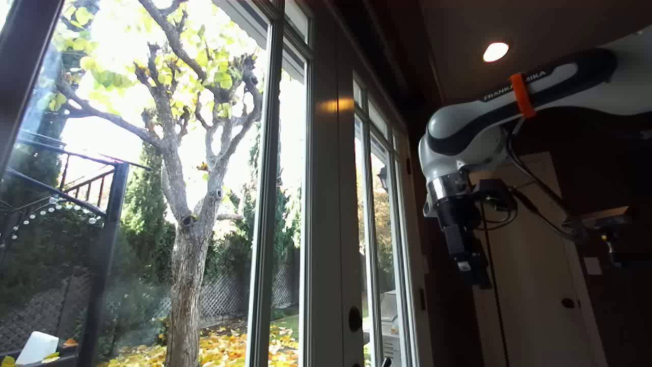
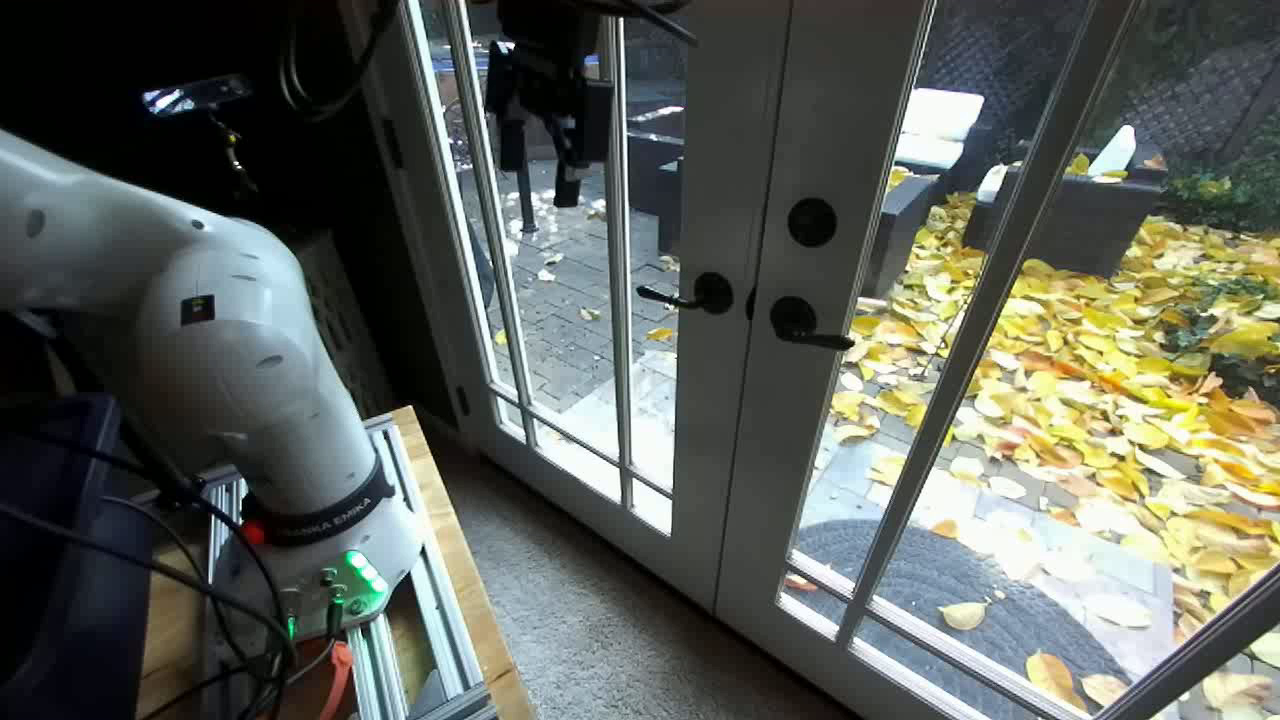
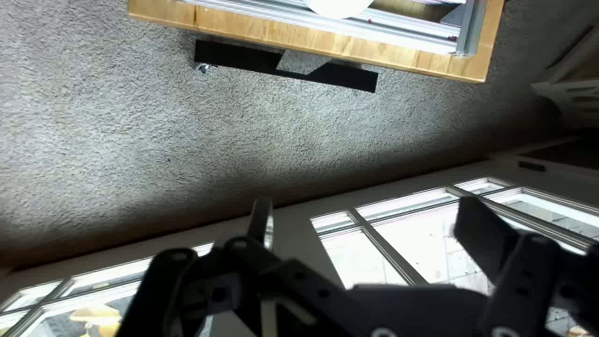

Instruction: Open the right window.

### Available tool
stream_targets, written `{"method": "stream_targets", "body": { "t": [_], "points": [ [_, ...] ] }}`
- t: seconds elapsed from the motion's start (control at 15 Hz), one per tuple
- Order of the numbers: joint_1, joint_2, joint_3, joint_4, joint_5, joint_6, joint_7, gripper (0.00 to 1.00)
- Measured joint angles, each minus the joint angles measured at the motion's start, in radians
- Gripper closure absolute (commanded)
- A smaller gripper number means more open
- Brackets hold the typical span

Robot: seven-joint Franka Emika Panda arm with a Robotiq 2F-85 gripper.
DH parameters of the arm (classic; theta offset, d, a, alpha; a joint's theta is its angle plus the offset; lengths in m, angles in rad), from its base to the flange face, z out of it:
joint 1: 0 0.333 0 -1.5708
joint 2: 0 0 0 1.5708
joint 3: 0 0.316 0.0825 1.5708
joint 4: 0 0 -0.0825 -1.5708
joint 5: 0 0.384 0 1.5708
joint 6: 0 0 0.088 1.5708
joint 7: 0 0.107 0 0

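Gripper (image 3: 367, 217): jaws spread wide, nothing held between. Neighbouring lever (image 2: 708, 294): below and right of the jaws in an exterior view. Lever handle (image 2: 815, 338), on the right window (image 2: 973, 350): farther right, lower; window itself seemingly closed, right of the jaws. Likely faults: wrong lever caught, the pair being alike and close; slippage, if only the lever's tip is pinched; jammed pull, should the deadbolt (image 2: 812, 222) be thrown.
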Motion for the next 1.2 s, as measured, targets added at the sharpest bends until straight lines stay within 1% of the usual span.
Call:
{"method": "stream_targets", "body": {
  "t": [0.47, 0.6, 0.67, 1.0, 1.07, 1.2],
  "points": [
    [0.000, 0.002, -0.001, 0.000, 0.000, 0.002, 0.000, 0.00],
    [0.002, 0.016, -0.015, 0.007, 0.016, 0.016, -0.008, 0.00],
    [0.002, 0.029, -0.030, 0.015, 0.031, 0.042, -0.013, 0.00],
    [-0.014, 0.121, -0.131, 0.054, 0.122, 0.246, -0.013, 0.00],
    [-0.018, 0.142, -0.154, 0.061, 0.149, 0.281, -0.014, 0.00],
    [-0.023, 0.189, -0.209, 0.079, 0.225, 0.315, -0.035, 0.00]
  ]
}}
